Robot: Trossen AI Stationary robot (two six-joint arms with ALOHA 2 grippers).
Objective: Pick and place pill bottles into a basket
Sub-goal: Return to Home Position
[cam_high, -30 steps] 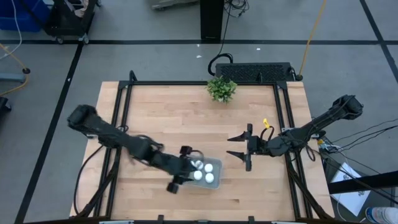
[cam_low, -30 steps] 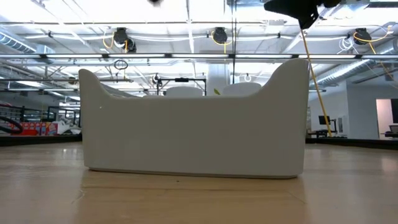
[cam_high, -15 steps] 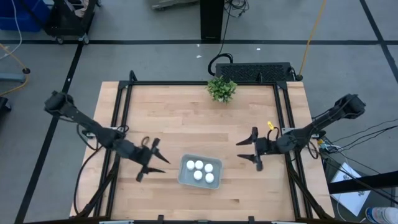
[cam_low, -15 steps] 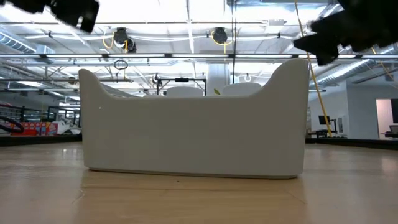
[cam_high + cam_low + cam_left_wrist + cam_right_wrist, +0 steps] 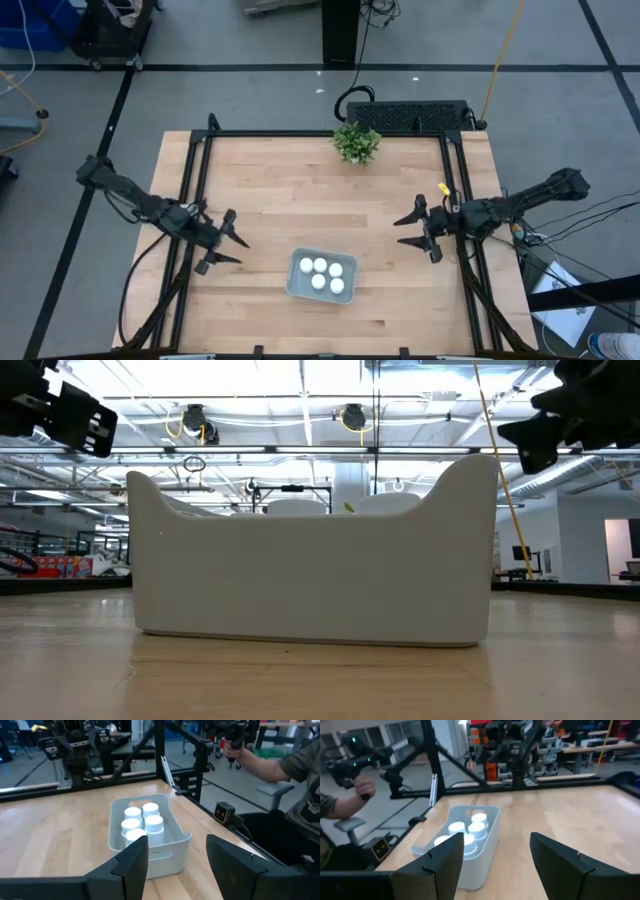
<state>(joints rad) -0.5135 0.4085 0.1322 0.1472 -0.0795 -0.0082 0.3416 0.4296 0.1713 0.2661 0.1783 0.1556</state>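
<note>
The pale grey-blue basket (image 5: 322,276) stands on the wooden table near its front edge, with several white pill bottles (image 5: 321,275) upright inside; it also shows in the left wrist view (image 5: 150,837) and the right wrist view (image 5: 462,842). My left gripper (image 5: 228,242) is open and empty, to the left of the basket. My right gripper (image 5: 412,230) is open and empty, to the right of the basket. In the low view the basket's wall (image 5: 310,560) fills the middle.
A small green plant (image 5: 356,142) stands at the table's far edge. Black frame rails (image 5: 193,200) run along the table's left and right sides. A person holding a controller shows beyond the table in the left wrist view (image 5: 270,765) and the right wrist view (image 5: 350,795).
My left gripper has drawn back from over the basket toward the table's left edge and is open, clear of the bottles. My right gripper has gone a little toward the table's right edge. The basket and bottles have stayed put.
</note>
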